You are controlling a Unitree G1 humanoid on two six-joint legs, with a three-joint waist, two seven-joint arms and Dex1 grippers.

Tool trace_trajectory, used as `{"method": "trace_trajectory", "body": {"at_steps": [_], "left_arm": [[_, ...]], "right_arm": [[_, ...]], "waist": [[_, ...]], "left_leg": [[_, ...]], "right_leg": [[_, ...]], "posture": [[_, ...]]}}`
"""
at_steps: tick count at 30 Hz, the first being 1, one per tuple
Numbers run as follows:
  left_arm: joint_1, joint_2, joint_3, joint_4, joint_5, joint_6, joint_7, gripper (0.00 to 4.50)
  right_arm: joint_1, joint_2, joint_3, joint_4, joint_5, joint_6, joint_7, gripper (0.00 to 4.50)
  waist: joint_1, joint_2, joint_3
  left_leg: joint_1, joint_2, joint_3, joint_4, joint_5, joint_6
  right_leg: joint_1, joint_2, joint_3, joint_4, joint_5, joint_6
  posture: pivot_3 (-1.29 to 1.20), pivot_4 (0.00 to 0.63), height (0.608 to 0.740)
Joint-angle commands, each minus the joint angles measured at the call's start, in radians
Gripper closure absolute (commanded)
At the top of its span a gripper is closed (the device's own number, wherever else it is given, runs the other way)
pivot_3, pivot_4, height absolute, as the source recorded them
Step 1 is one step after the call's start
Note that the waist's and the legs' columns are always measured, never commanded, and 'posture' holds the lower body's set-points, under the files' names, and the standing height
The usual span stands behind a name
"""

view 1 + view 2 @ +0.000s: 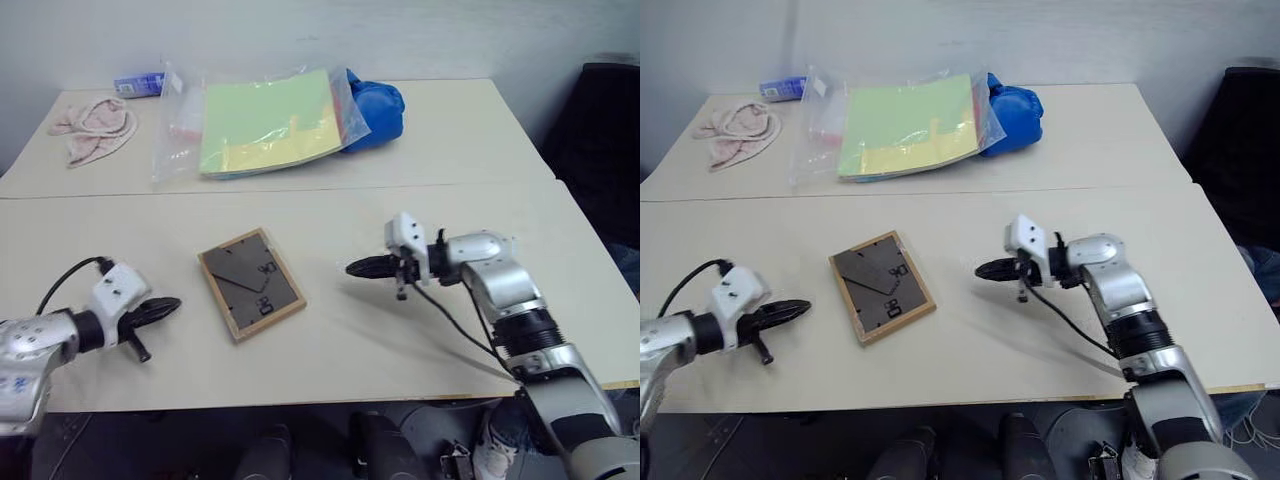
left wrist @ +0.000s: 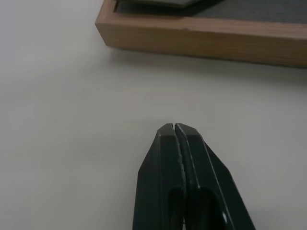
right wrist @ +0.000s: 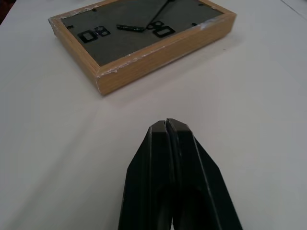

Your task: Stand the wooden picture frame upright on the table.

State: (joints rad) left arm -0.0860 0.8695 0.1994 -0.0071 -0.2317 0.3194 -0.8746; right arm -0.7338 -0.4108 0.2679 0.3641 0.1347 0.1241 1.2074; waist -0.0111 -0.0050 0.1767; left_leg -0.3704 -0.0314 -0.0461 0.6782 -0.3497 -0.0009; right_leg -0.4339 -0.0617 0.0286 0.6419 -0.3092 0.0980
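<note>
Inside clear bag: seemingly paper sheets.

A plain pale wall runs behind the scene, lit evenly with soft, diffuse light and no hard shadows. To the far right stands a dark, almost black piece of furniture, possibly a chair, its exact shape hard to tell. Along the far side of the work surface lies some clutter: a clear plastic bag holding green and yellow paper sheets, a crumpled blue cloth touching the bag's right end, a pinkish-white cloth well to the left, and a small blue-and-white packet just beyond it, near the wall. Below the near edge, the floor appears dark and indistinct.
</note>
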Motion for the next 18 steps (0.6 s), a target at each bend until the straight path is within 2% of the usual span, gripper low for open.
{"method": "trace_trajectory", "body": {"at_steps": [1,5,10,13,16,18], "left_arm": [[-0.096,-0.021,-0.069,0.052,0.031,-0.010,-0.006,4.50],[-0.223,-0.063,-0.129,0.139,0.042,-0.037,-0.023,4.50],[-0.368,-0.128,-0.194,0.281,0.069,-0.070,-0.049,4.50],[-0.406,-0.145,-0.201,0.335,0.064,-0.077,-0.074,4.50],[-0.412,-0.136,-0.182,0.360,0.027,0.000,-0.112,4.50],[-0.410,-0.106,-0.166,0.377,-0.017,0.117,-0.165,4.11]], "right_arm": [[-0.045,0.071,0.019,0.065,-0.062,-0.056,-0.099,4.49],[-0.018,0.091,0.045,0.020,-0.061,-0.059,-0.070,4.49],[0.060,0.043,0.041,-0.121,-0.045,0.000,-0.035,4.49],[0.090,0.019,0.025,-0.173,-0.035,0.041,-0.038,4.49],[0.107,0.004,0.025,-0.191,-0.047,0.043,-0.055,4.49],[0.116,-0.008,0.027,-0.200,-0.055,0.035,-0.062,4.50]], "waist": [[-0.009,0.000,0.000],[-0.016,0.000,0.000],[-0.014,0.000,0.000],[-0.016,0.000,0.000],[-0.018,0.000,0.000],[-0.019,0.000,0.000]], "left_leg": [[0.000,0.000,0.000,0.001,0.000,0.000],[-0.002,-0.001,-0.001,0.002,0.000,0.000],[-0.003,-0.002,-0.002,0.005,0.000,0.000],[-0.003,-0.002,-0.002,0.005,0.000,0.000],[-0.003,-0.002,-0.001,0.004,0.000,0.000],[-0.003,-0.002,-0.001,0.004,0.000,0.000]], "right_leg": [[0.000,0.000,0.000,0.003,0.000,0.000],[-0.003,-0.001,-0.002,0.005,0.000,0.000],[-0.002,-0.003,-0.009,0.006,0.000,0.000],[-0.002,-0.004,-0.014,0.006,0.000,0.000],[-0.003,-0.005,-0.020,0.006,0.000,0.000],[-0.003,-0.007,-0.020,0.007,0.000,0.000]], "posture": [[0.00,0.150,0.740],[0.00,0.150,0.740],[0.00,0.150,0.740],[0.00,0.150,0.740],[0.00,0.150,0.740],[0.00,0.150,0.740]]}}
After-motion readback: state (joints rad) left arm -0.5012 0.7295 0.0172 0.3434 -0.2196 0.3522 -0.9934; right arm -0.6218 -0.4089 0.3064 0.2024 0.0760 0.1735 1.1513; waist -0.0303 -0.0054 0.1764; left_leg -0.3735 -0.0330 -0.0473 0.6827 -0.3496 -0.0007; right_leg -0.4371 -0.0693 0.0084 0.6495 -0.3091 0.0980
